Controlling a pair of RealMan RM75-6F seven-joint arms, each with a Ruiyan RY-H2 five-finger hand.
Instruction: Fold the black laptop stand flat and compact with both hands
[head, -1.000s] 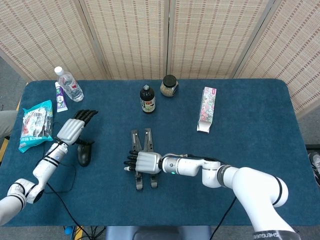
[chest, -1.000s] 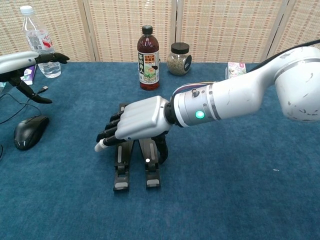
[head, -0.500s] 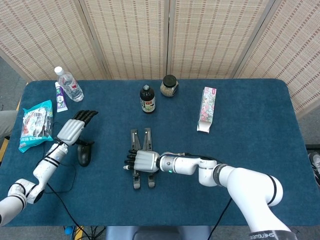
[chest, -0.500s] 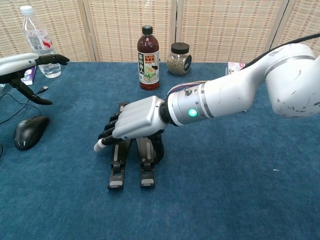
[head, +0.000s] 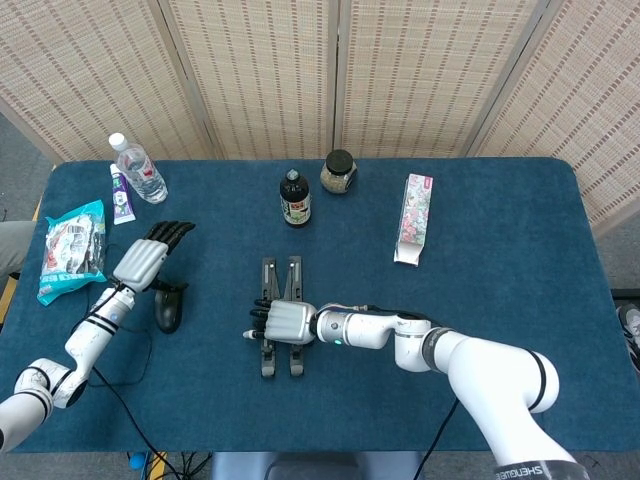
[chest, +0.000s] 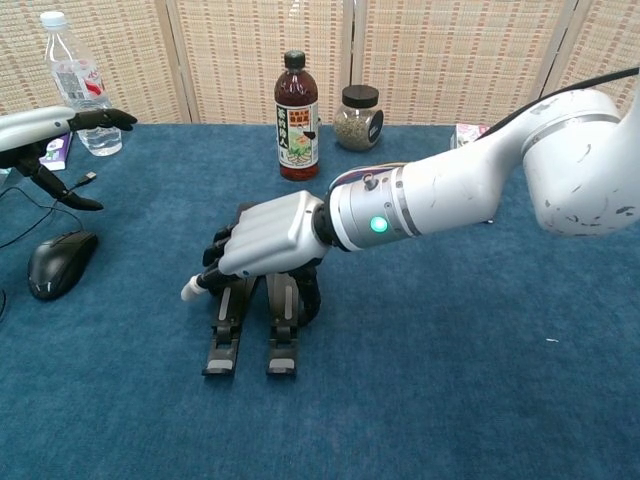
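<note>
The black laptop stand (head: 268, 273) lies flat in the middle of the blue table as two narrow bars side by side, their near ends (chest: 222, 347) pointing at me. My right hand (head: 283, 322) lies palm down across its middle (chest: 268, 238), fingers reaching left over the bars and thumb curled down at the right bar, pushing it. My left hand (head: 148, 258) hovers well to the left above a mouse, fingers stretched out and apart with nothing in them (chest: 45, 125).
A black mouse (head: 168, 308) with its cable lies under the left hand. A dark bottle (head: 294, 198) and a jar (head: 339, 172) stand behind the stand. A water bottle (head: 138, 170), tube (head: 120, 193), snack bag (head: 72, 250) and pink box (head: 414, 218) sit further off.
My right hand has slid a little to the left, and the stand has moved with it, its near ends swinging left. The left hand has stayed where it was.
</note>
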